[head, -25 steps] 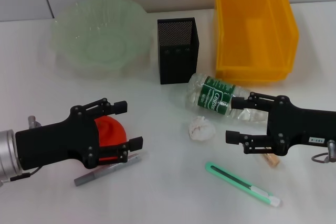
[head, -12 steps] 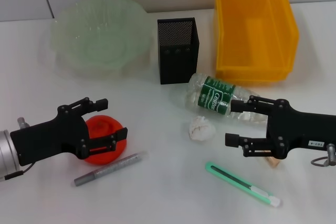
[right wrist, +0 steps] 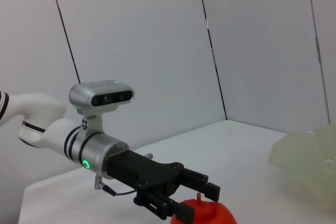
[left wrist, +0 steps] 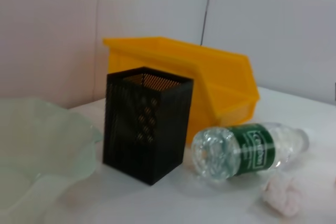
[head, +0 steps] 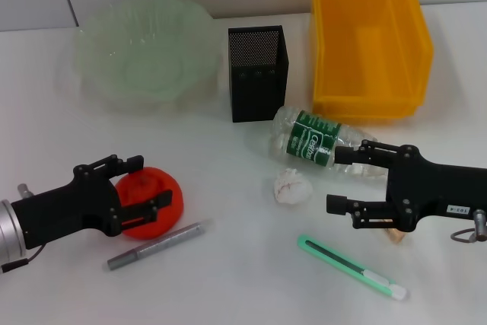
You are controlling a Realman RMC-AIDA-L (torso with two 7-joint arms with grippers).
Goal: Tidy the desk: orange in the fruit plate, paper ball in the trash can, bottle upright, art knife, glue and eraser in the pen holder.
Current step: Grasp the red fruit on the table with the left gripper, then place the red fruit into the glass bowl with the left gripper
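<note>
Pulled back toward eight o'clock since a second ago, the left gripper (head: pixel 146 186) now uncovers most of the orange (head: pixel 151 201) it earlier hid. Its arm lies low and nearly level over the table (head: pixel 228 279), fingers spread wide on either side of the fruit's near edge, gripping nothing. The right wrist view shows the same thing from across the desk: parted black fingers with the orange just in front.

The right gripper (head: pixel 332 178) has barely shifted. Its arm reaches in from three o'clock, also level, with both fingers spread apart and empty; the upper fingertip is at the neck end of the bottle (head: pixel 323 144), the lower one points toward the paper ball (head: pixel 291 186).

Counted out: one orange, one paper ball, one bottle lying on its side, one green art knife (head: pixel 352 267) at five o'clock, one grey stick-shaped item (head: pixel 156 245) at seven o'clock just beside the orange, and one small tan object (head: pixel 396 232) partly hidden under the right gripper.

Containers number three. One pale green fruit plate (head: pixel 144 51) at eleven o'clock holds nothing visible. One black mesh pen holder (head: pixel 258 72) stands upright at twelve o'clock; its contents cannot be seen. One yellow bin (head: pixel 369 36) at one o'clock shows a bare floor.
</note>
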